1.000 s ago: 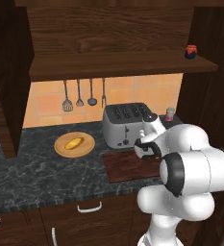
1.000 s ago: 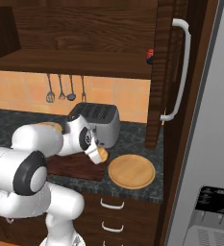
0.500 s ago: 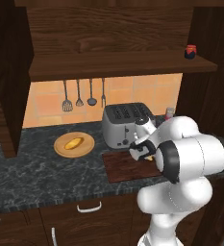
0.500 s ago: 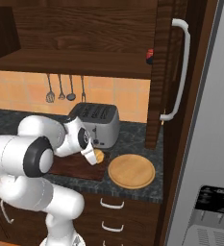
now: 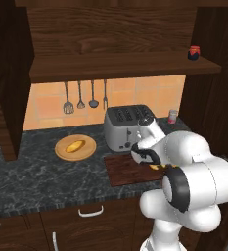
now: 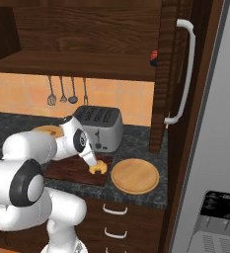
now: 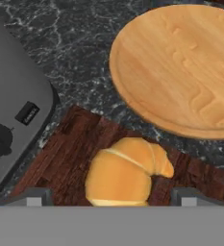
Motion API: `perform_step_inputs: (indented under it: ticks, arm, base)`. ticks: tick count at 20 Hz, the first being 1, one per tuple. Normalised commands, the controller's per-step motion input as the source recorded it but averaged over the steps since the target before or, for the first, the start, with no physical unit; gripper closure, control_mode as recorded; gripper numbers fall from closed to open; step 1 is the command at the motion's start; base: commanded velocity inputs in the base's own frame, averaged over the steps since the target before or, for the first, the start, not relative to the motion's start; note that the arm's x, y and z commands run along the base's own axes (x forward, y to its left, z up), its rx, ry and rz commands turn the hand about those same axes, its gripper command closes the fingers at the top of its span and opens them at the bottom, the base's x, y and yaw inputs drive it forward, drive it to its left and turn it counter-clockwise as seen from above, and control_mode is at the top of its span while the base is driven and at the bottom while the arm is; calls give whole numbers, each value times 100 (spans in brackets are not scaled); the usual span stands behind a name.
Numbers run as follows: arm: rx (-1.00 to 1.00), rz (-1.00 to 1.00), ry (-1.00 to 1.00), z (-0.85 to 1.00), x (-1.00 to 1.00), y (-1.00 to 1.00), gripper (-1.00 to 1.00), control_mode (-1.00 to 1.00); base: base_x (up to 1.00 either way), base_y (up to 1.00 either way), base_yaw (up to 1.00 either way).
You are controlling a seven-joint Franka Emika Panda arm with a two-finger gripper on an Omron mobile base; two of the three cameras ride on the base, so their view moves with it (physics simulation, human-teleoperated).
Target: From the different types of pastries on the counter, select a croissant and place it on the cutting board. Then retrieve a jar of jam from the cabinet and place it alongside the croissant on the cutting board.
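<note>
The croissant (image 7: 125,173) sits on the cutting board (image 7: 65,158), near its corner by the round wooden plate (image 7: 180,67), between the gripper's (image 6: 97,168) open fingers; the toaster (image 6: 100,126) stands just behind.

— What's the room behind me like?

— Orange-tan tiles (image 5: 47,105) cover the far wall, and four dark utensils (image 5: 85,97) hang against them in a row. A silver toaster (image 5: 126,128) stands below, to the right of the utensils.

— And lower down?

— Dark brown drawers (image 5: 81,223) with white handles (image 5: 90,212) run along the near side.

— On my right?

— I see a tall wooden door with a long white handle (image 6: 185,74), and beside it a grey appliance front with a small control panel (image 6: 221,206). The light is even and soft.
</note>
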Motion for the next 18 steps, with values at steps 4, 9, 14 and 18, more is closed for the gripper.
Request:
perform_step_inputs:
  ticks: [4,9,14,18]
  arm:
    - [0,0,-3,69,0,0,-100,-100]
    - [-2,0,-7,87,0,0,-100,-100]
    - [-8,7,-9,100,0,0,-100,-100]
    - [-11,13,-3,100,-7,-1,-100,-100]
  base:
    - [0,0,0]
    - [0,0,0]
    - [0,0,0]
    - [0,0,0]
